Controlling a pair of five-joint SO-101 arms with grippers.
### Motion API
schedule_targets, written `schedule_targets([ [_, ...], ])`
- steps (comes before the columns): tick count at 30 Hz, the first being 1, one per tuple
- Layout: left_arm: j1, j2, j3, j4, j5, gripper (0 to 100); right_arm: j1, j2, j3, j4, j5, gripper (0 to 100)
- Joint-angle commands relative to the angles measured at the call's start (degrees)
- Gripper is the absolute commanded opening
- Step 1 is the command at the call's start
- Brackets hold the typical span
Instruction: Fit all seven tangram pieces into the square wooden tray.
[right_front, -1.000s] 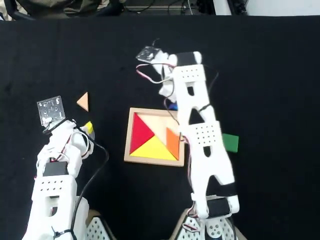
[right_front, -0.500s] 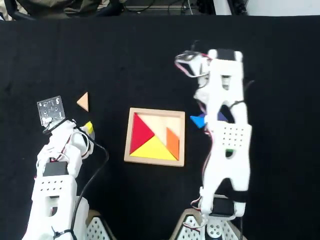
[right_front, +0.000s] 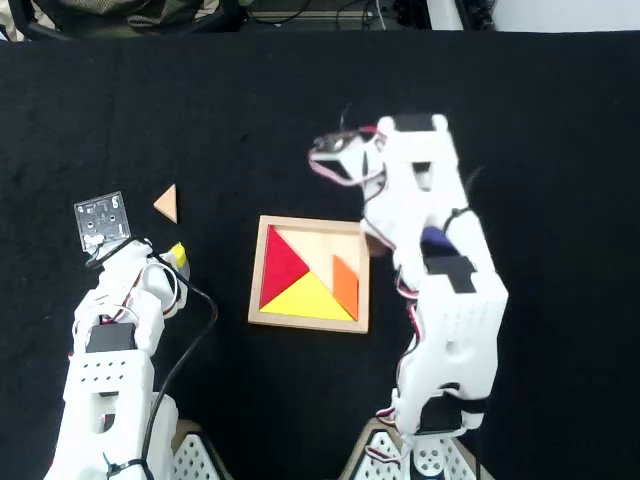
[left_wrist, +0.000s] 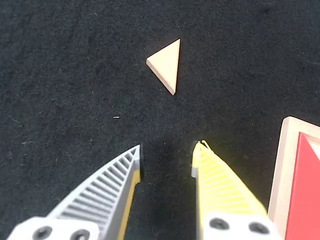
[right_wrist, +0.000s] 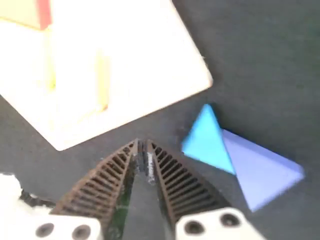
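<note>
At left, on the black cloth (right_front: 550, 120): tan triangle (left_wrist: 167, 65), just beyond left gripper (left_wrist: 167, 150), jaws parted, empty. Centre: wooden tray (right_front: 310, 222) holding red piece (right_front: 282, 265), yellow piece (right_front: 308, 298), orange piece (right_front: 345, 285); far-right part bare. Right of tray: right gripper (right_wrist: 142, 145), jaws pressed together on nothing, beside blue triangle (right_wrist: 205, 140) abutting lilac triangle (right_wrist: 260, 172). Spread first, straddle blue edges, then pinch squarely.

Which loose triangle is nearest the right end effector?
The light blue triangle, just beside the right end effector. The purple triangle lies beyond it; the tan triangle is far off, past the tray.
</note>
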Motion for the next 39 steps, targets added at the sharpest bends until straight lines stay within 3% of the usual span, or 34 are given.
schedule_targets([
  [1,0.8,-0.8,-0.4,-1.1,0.4,18,-1.0,-4.0,7.3,-8.4,-1.3,1.1],
  [16,0.8,-0.8,-0.4,-1.1,0.4,18,-7.5,1.4,-0.2,-9.7,-1.3,1.1],
  [26,0.8,-0.8,-0.4,-1.1,0.4,18,-6.9,1.3,-10.2,-6.0,-1.1,1.1],
  [32,0.8,-0.8,-0.4,-1.1,0.4,18,3.3,-7.2,-17.5,4.7,-0.7,1.1],
  [36,0.9,-0.8,-0.4,-1.1,0.4,18,11.6,-10.5,-7.8,0.5,10.2,1.1],
  [39,0.9,-0.8,-0.4,-1.1,0.4,18,16.0,-15.0,4.7,-9.1,14.7,1.1],
])
